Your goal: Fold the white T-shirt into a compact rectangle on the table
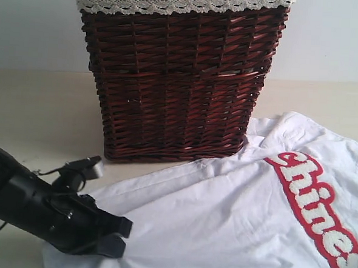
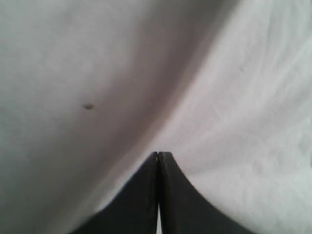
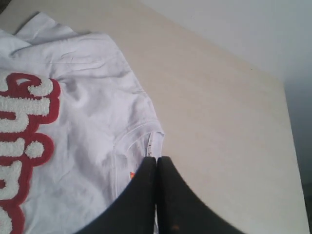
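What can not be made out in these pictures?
- Exterior view: shirt cut off by right and bottom edges, basket cut off by top edge; right pincer outside the frame.
- Left wrist view: close blur; whether the shut left pincer pinches cloth is unclear.
- Right wrist view: right pincer covers most of the orange tag.

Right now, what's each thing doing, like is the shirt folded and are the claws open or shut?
white T-shirt, spread out, letters up, not folded yet.
left gripper, shut, pinching the shirt's plain white cloth.
right gripper, shut, above the collar by the orange tag.
wicker basket, standing upright on the table, liner folded over its rim.
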Controlling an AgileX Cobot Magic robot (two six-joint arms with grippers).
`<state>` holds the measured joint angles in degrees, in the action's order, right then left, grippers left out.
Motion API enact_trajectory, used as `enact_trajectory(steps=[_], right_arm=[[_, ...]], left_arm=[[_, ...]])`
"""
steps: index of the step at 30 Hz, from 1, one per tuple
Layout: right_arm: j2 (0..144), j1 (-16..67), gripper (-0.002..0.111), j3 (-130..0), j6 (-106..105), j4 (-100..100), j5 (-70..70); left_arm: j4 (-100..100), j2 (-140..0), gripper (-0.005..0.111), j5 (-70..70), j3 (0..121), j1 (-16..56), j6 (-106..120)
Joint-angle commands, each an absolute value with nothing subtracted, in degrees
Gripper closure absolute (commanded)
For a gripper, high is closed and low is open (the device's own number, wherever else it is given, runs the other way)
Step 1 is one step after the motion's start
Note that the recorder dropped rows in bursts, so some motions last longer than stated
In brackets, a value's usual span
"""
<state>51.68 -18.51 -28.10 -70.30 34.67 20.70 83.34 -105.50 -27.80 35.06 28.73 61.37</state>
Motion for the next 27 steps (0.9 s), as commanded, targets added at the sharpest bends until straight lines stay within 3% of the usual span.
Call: enact_trajectory(steps=[1, 5, 10, 14, 21, 27], right_arm=[[51.3, -18.7, 0.108, -28.5, -70.9, 36.0, 23.9], [51.3, -18.7, 0.108, -28.5, -70.9, 36.1, 26.3], [51.3, -18.7, 0.108, -28.5, -70.9, 36.1, 26.3], [51.3, -18.7, 0.108, -28.5, -70.9, 36.1, 26.8], [51.4, -18.7, 0.108, -28.5, -70.9, 36.1, 26.3], [54.6, -18.7, 0.108, -28.5, -70.9, 37.7, 24.6]], left_arm=[[73.4, -107.0, 0.107, -20.6, 34.2, 18.4, 61.7], [67.7, -107.0, 0.107, -24.5, 34.2, 11.6, 61.7], [61.1, -107.0, 0.107, -19.0, 34.8, 6.3, 62.7], [60.2, -107.0, 0.107, -18.9, 36.5, 5.7, 64.5], [60.7, -106.7, 0.107, -35.5, 38.0, 5.9, 64.7], [68.1, -101.1, 0.099, -37.9, 38.0, 5.9, 69.0]])
